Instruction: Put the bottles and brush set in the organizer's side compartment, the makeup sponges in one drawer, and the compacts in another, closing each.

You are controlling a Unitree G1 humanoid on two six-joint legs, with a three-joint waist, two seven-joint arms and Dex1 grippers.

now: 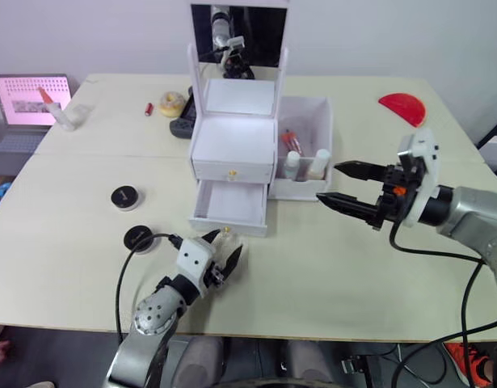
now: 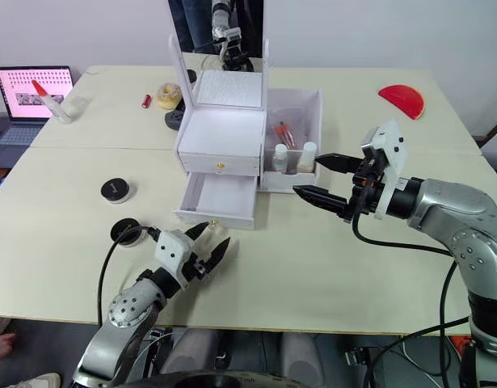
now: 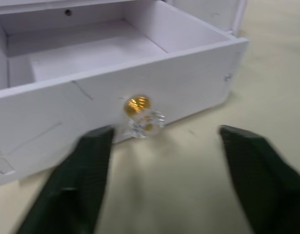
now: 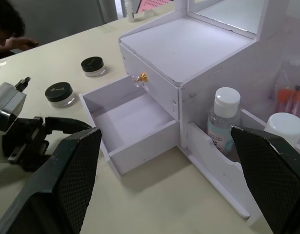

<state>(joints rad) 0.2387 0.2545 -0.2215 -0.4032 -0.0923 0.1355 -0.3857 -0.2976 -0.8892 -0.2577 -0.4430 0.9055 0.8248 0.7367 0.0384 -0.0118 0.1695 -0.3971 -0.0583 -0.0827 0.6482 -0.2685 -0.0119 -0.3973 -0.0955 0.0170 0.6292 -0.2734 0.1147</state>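
Both jaws stand apart, empty. Left gripper (image 1: pixel 221 260) sits just before the open lower drawer (image 1: pixel 230 207)'s gold knob (image 3: pixel 138 105); right gripper (image 1: pixel 343 185) hovers beside the bin (image 1: pixel 306 145) holding 2 bottles (image 4: pixel 223 118) and brushes (image 1: pixel 292 143). 2 compacts (image 1: pixel 124 196) lie at 9 o'clock of the organizer (image 1: pixel 233 137).

White plastic organizer (image 1: pixel 232 145) stands mid-table. Its lower drawer (image 1: pixel 230 207) is pulled out toward the robot. Two white-capped bottles (image 1: pixel 305 166) and the clear brush pouch (image 1: pixel 292 142) stand in its right-hand bin (image 1: pixel 313 113). Two round black compacts (image 1: pixel 132 217) lie left of the drawer.
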